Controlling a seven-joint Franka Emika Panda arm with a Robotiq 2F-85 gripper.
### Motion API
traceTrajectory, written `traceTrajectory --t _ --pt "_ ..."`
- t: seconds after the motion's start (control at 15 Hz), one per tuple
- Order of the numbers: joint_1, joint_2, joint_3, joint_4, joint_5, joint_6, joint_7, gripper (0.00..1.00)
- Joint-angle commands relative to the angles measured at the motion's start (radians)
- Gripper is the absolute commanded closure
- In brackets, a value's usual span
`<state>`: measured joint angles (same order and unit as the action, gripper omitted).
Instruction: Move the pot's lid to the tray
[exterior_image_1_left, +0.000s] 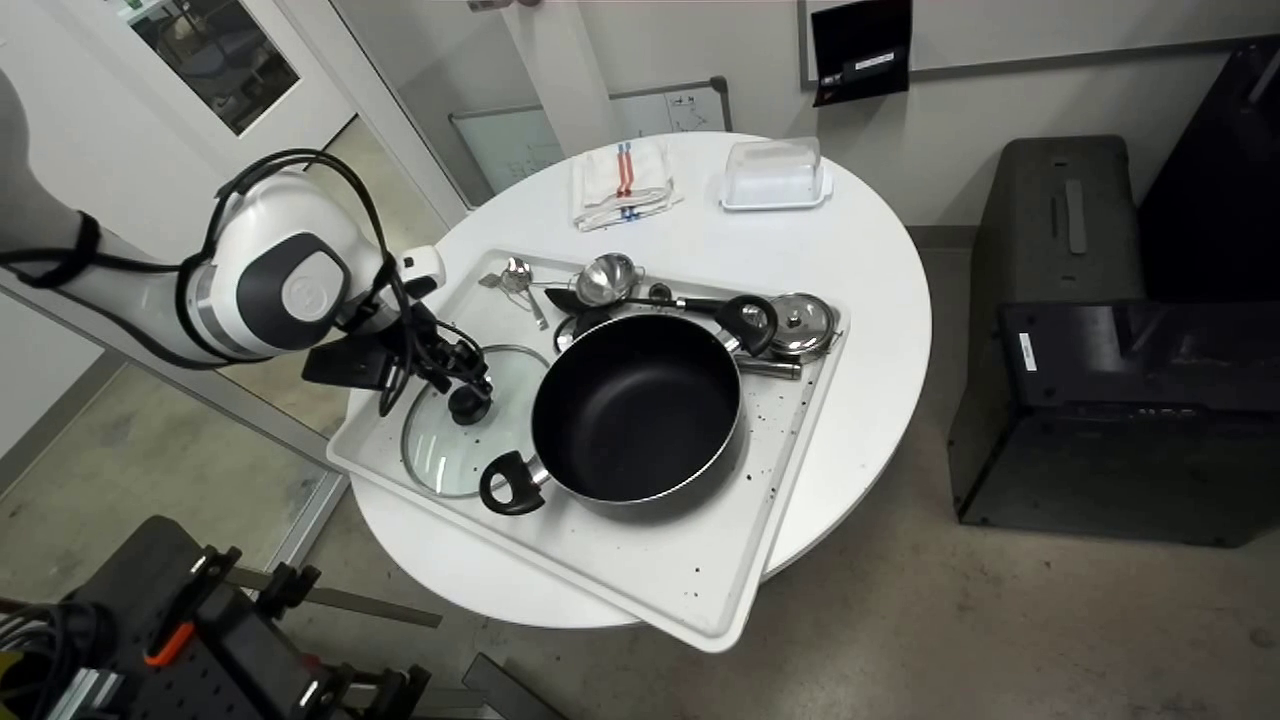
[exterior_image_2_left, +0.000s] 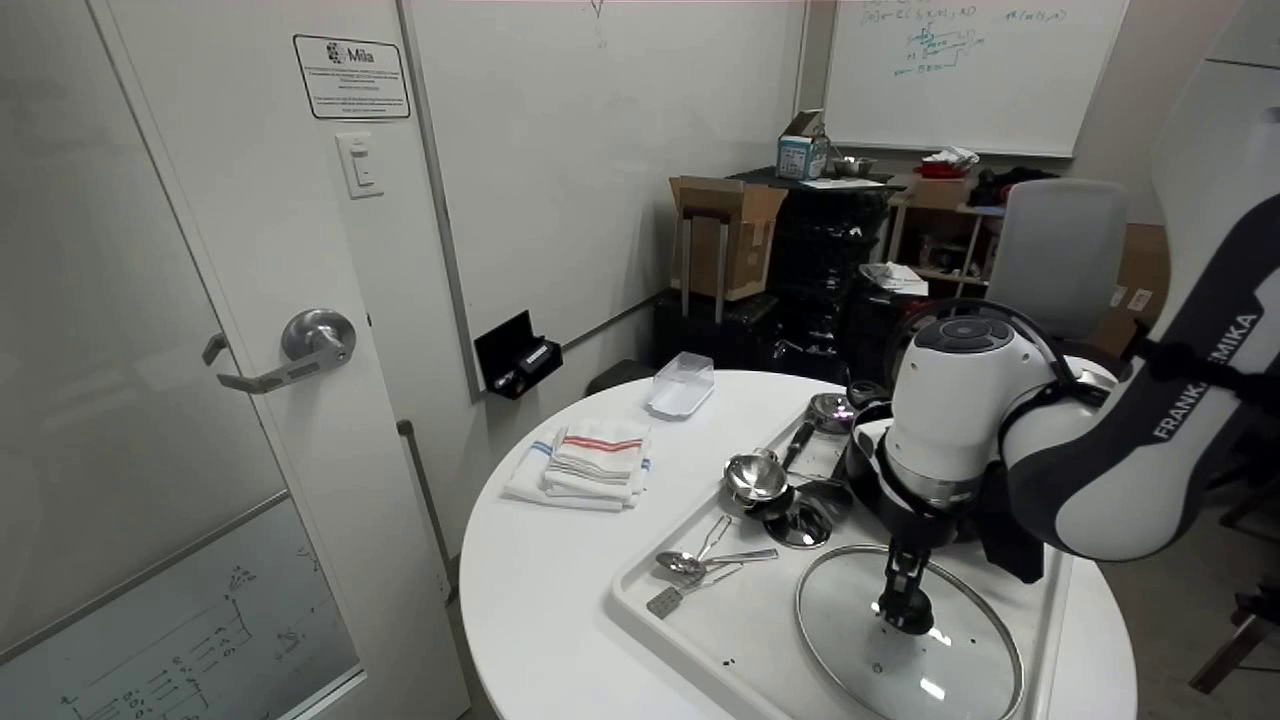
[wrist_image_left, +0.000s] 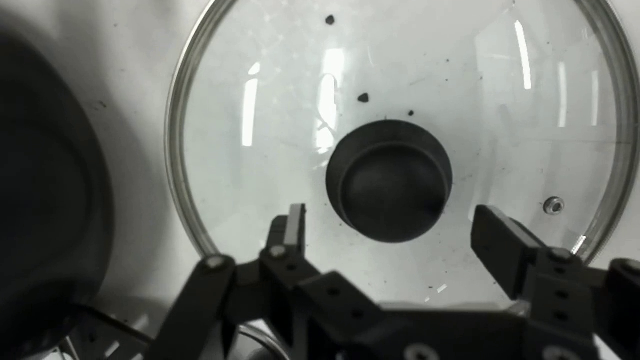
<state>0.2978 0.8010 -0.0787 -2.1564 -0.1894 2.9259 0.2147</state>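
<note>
The clear glass lid (exterior_image_1_left: 440, 450) lies flat on the white tray (exterior_image_1_left: 640, 565), knob up; it also shows in an exterior view (exterior_image_2_left: 850, 650) and the wrist view (wrist_image_left: 260, 200). Its dark knob (wrist_image_left: 395, 185) stands at the centre. My gripper (wrist_image_left: 389, 212) is open, pointing down at the knob, one finger towards each side, with a gap on both sides in the wrist view. In both exterior views the fingertips (exterior_image_2_left: 902, 590) are close at the knob. The black pot (exterior_image_1_left: 640, 410) stands uncovered on the tray beside the lid, also at the wrist view's left edge (wrist_image_left: 45, 175).
A pot handle (exterior_image_1_left: 512, 483) reaches over the lid's edge in an exterior view. Silver utensils (exterior_image_1_left: 517, 280), a metal cup (exterior_image_1_left: 605, 280) and a small lidded silver pot (exterior_image_1_left: 803, 325) lie on the tray. A folded cloth (exterior_image_1_left: 625, 185) and a clear-covered white dish (exterior_image_1_left: 775, 175) stand on the round table.
</note>
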Motion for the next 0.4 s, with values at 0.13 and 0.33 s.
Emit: traceTrajectory --t 0.13,0.33 --pt "-0.022 -0.053 0.015 -0.050 0.016 0.008 -0.070 0.00" --pt "-0.026 -0.086 0.013 -0.084 0.014 0.008 -0.087 0.00"
